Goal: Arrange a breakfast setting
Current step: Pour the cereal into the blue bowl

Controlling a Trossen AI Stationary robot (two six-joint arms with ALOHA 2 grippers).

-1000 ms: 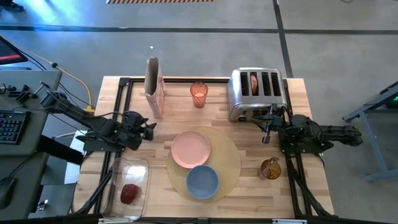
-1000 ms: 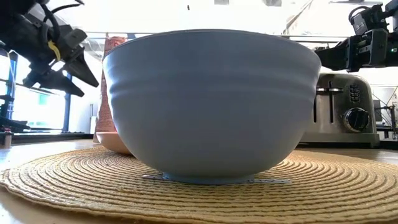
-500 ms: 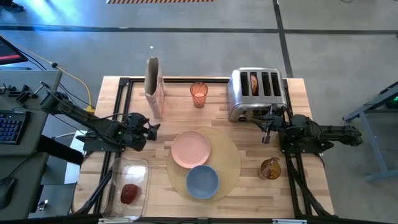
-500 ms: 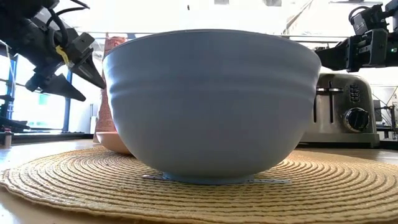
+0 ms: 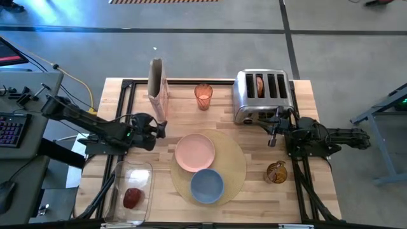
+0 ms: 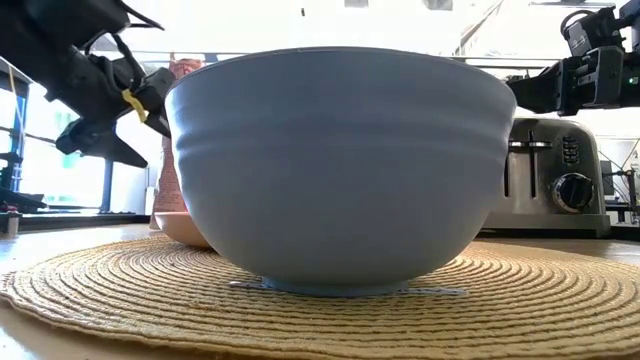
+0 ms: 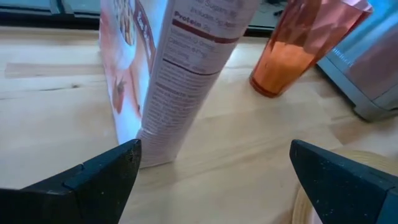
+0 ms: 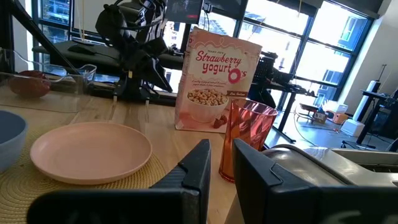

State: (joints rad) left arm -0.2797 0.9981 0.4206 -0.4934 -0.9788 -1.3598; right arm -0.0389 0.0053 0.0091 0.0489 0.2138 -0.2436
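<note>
A round tan placemat lies at the table's middle. On it rest a pink plate and a smaller blue bowl. A cereal box stands upright at the far left, with an orange-red glass to its right. My left gripper is open and empty, just near of the box; the box's narrow side stands ahead of its fingers. My right gripper is nearly shut and empty, near the toaster's front. A bagel half stands in a toaster slot. A red apple lies in a clear container. I see no spoon.
The chrome toaster stands at the far right. An amber glass stands to the right of the placemat. The clear container sits at the near left corner. Bare wood lies between the box, the orange-red glass and the plate.
My left gripper has gone toward the table's right and far edges, closer to the cereal box, and has stayed open. My right arm has kept still.
</note>
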